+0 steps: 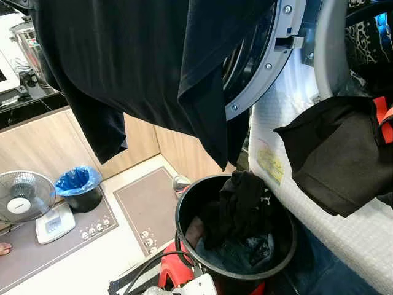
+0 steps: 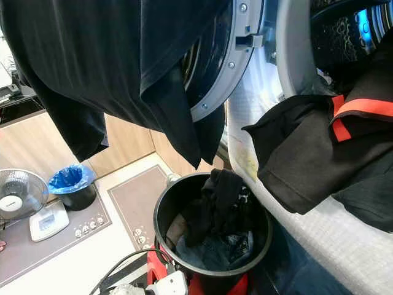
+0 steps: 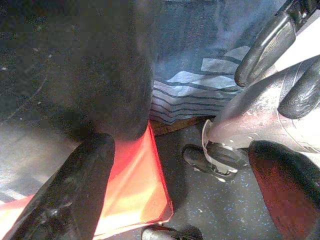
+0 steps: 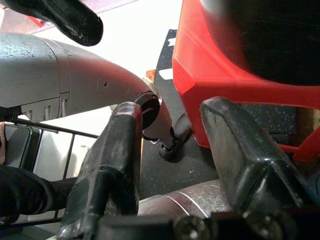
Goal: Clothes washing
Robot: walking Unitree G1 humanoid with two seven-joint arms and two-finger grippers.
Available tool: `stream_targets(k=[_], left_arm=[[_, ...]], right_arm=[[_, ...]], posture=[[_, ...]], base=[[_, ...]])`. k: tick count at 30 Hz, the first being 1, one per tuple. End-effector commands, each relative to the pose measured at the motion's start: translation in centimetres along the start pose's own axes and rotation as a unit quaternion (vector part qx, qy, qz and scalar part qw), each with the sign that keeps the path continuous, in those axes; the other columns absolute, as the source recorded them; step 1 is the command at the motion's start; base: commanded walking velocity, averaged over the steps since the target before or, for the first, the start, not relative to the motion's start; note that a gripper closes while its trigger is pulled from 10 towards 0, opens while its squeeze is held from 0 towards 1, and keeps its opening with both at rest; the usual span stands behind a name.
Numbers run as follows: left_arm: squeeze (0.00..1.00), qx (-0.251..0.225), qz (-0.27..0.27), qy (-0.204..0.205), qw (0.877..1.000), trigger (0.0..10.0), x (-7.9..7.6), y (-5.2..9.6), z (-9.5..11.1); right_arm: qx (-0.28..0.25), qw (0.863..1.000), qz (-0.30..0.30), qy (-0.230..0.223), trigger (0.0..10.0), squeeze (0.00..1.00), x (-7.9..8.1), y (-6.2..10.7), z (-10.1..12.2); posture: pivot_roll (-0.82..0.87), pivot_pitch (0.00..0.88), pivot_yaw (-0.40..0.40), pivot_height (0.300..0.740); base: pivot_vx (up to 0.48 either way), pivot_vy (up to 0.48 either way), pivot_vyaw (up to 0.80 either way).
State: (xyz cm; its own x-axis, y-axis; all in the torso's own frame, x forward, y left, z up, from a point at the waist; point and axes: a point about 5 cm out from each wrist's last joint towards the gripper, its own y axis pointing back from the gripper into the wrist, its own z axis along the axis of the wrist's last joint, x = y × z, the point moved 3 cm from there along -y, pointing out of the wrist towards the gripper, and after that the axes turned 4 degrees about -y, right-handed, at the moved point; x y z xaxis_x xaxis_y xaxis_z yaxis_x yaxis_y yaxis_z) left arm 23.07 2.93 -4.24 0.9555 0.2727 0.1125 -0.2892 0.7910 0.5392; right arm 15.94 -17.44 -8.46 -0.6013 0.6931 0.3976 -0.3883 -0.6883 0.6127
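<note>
A large black garment [image 1: 141, 67] hangs across the top of the eye views, in front of the washing machine's open round door [image 1: 270, 55]; what holds it up is out of view. Another black garment with red trim [image 2: 331, 147] drapes out of the drum opening onto the white padded front [image 1: 344, 233]. Below stands a black bucket [image 1: 184, 215] with dark clothes and denim inside. In the left wrist view my left gripper [image 3: 180, 200] hangs low and open beside the bucket [image 3: 90, 65] and a red stool [image 3: 135, 185]. My right gripper [image 4: 175, 165] is open too, near the red stool [image 4: 235, 65].
A small fan [image 1: 21, 196], a scale [image 1: 54, 222] and a bin with a blue liner [image 1: 78, 187] stand on the floor to the left by a grey mat [image 1: 147, 203]. Wooden cabinets [image 1: 43, 147] run behind them. A black cable [image 1: 147, 264] loops near the bucket.
</note>
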Motion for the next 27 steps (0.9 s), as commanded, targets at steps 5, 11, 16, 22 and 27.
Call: stream_targets(k=[5,11,16,22,27], left_arm=[[0.0,0.004,-0.001,0.002,1.0,10.0,0.06,-0.03,0.03],[0.0,0.004,-0.001,0.002,1.0,10.0,0.06,-0.02,0.03],[0.0,0.005,-0.001,0.002,1.0,10.0,0.06,-0.02,0.04],[0.0,0.005,-0.001,0.002,1.0,10.0,0.06,-0.02,0.04],[0.0,0.005,-0.001,0.002,1.0,10.0,0.06,-0.02,0.04]], right_arm=[[0.001,1.0,0.006,-0.001,10.0,0.0,0.25,0.01,-0.16],[0.001,1.0,0.006,-0.001,10.0,0.0,0.26,0.01,-0.15],[0.001,1.0,0.006,-0.001,10.0,0.0,0.26,0.01,-0.15],[0.001,1.0,0.006,-0.001,10.0,0.0,0.26,0.02,-0.15],[0.001,1.0,0.006,-0.001,10.0,0.0,0.26,0.02,-0.15]], posture=[[-0.08,0.066,0.097,0.74],[-0.08,0.066,0.097,0.74],[-0.08,0.066,0.097,0.74],[-0.08,0.066,0.097,0.74],[-0.08,0.066,0.097,0.74]], base=[[0.0,0.0,0.0],[0.0,0.0,0.0],[0.0,0.0,0.0],[0.0,0.0,0.0],[0.0,0.0,0.0]])
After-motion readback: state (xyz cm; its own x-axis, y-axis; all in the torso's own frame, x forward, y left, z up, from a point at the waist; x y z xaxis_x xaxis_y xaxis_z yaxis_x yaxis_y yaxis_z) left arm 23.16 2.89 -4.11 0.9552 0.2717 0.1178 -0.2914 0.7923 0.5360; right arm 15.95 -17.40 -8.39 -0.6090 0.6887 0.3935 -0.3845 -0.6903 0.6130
